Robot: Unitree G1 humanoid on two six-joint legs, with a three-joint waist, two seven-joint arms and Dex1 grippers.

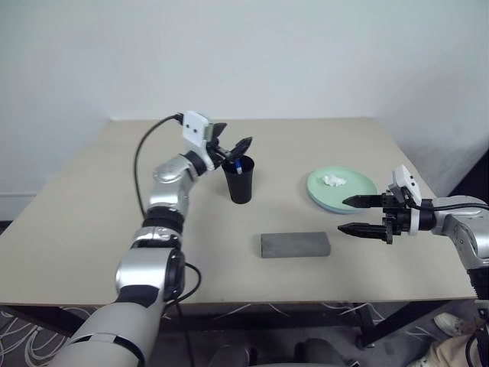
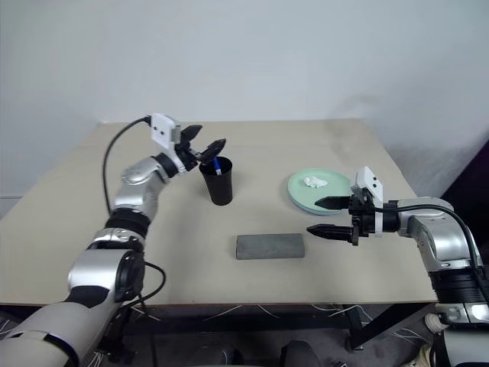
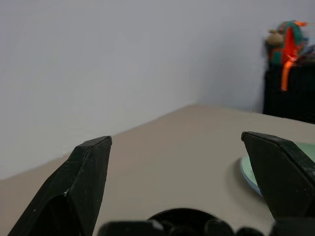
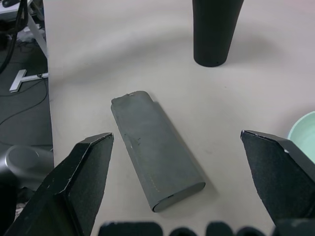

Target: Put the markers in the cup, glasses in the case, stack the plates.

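The black cup (image 1: 240,183) stands upright at mid table, and a marker (image 1: 239,166) with a blue cap pokes out of its rim. My left gripper (image 1: 229,145) hovers open just above and to the left of the rim, holding nothing. The mint green plate (image 1: 341,189) lies at the right, with a light blue rim showing under it. The grey case (image 1: 295,245) lies shut near the front edge. My right gripper (image 1: 345,215) hangs open between the plates and the case, pointing left. The glasses are out of view.
A small white lump (image 1: 332,180) rests on the green plate. The table's front edge (image 1: 306,300) runs close in front of the case. A black cable (image 1: 141,164) loops beside my left arm. Bare tabletop (image 1: 92,206) spreads to the left of the cup.
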